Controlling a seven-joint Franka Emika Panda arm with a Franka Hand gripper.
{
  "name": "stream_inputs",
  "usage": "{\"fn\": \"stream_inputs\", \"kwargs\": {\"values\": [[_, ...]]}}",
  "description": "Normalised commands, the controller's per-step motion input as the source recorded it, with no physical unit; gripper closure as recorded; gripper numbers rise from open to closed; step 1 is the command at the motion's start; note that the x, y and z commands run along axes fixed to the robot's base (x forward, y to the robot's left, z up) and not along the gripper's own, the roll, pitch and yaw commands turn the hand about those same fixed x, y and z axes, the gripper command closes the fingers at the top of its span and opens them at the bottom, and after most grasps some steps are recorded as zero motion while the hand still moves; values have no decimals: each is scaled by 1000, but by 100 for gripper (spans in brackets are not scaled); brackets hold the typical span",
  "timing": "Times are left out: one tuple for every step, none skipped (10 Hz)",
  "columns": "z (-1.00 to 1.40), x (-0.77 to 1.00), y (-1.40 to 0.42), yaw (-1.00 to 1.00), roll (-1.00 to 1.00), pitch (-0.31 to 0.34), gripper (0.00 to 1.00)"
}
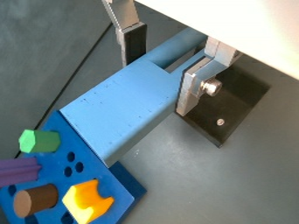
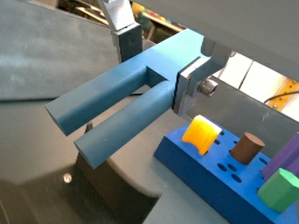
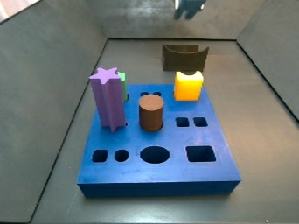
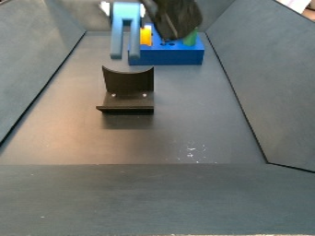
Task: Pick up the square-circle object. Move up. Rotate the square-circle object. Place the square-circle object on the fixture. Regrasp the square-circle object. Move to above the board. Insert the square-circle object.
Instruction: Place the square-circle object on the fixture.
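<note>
Fingers of the gripper (image 2: 158, 63) pinch the square-circle object (image 2: 117, 101) above the fixture (image 4: 125, 90); placing, regrasp, insertion into board (image 3: 158, 171) remain.

Silver-fingered gripper (image 1: 163, 63) with dark pads; long slim grey-blue square-circle object (image 1: 122, 109); dark brown-black fixture (image 4: 125, 88); thick blue board (image 3: 158, 147) carrying a purple star peg (image 3: 108, 99), brown cylinder (image 3: 151, 113), yellow-orange block (image 3: 190, 85) and green piece (image 1: 37, 140).
</note>
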Motion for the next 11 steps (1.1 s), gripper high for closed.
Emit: {"fn": "stream_inputs", "kwargs": {"values": [[-1000, 136, 140, -83, -979, 255, 100], [-1000, 149, 137, -137, -790, 232, 100], [-1000, 152, 141, -172, -627, 188, 100], [-1000, 162, 144, -203, -401, 122, 100], [-1000, 168, 140, -206, -298, 94, 100], [-931, 164, 129, -199, -195, 39, 100], [-702, 134, 112, -187, -154, 16, 100], [-491, 112, 85, -165, -123, 0, 100], [-322, 76, 121, -130, -70, -31, 100], [-322, 76, 121, -130, -70, -31, 100], [-313, 66, 139, -120, -62, -34, 100]]}}
